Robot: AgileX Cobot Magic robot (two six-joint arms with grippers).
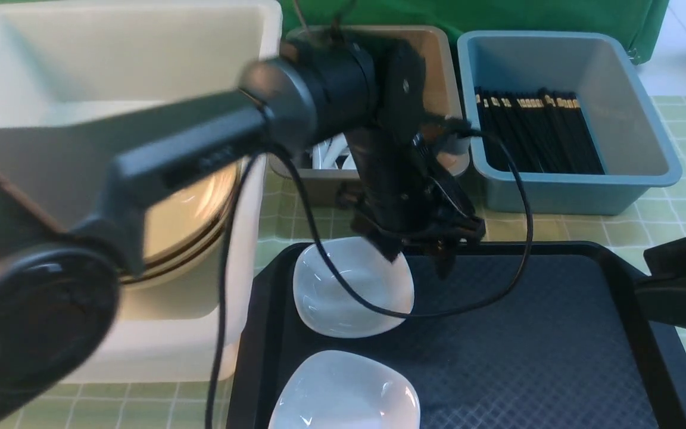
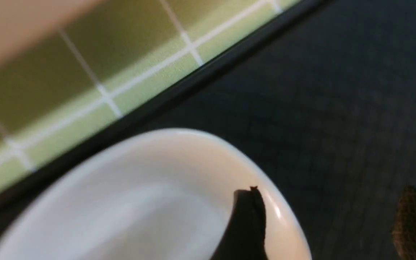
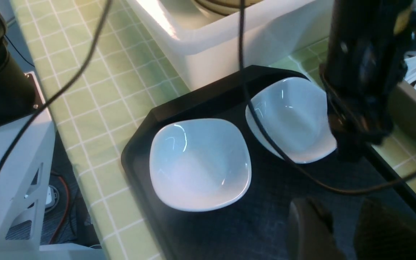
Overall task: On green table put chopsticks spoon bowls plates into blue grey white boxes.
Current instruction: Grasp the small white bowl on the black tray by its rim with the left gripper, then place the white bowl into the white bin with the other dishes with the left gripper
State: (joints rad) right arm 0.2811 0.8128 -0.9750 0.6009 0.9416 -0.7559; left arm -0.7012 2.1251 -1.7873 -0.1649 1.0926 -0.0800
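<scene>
On left tool's (image 1: 417, 262) arm (image 1: 140, 170), blurred lettering (image 1: 209, 159)

Smooth, glossy white bowls (image 1: 352, 286) on a matt black tray (image 1: 527, 345) with cross-hatched texture; glossy tan bowls (image 1: 194, 220); smooth plastic blue-grey box (image 1: 635, 119) and translucent white box (image 1: 170, 333); worktop (image 1: 682, 179) of matt checked cloth.

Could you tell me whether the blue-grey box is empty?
Not empty: black chopsticks lie side by side in the blue-grey box.
</scene>
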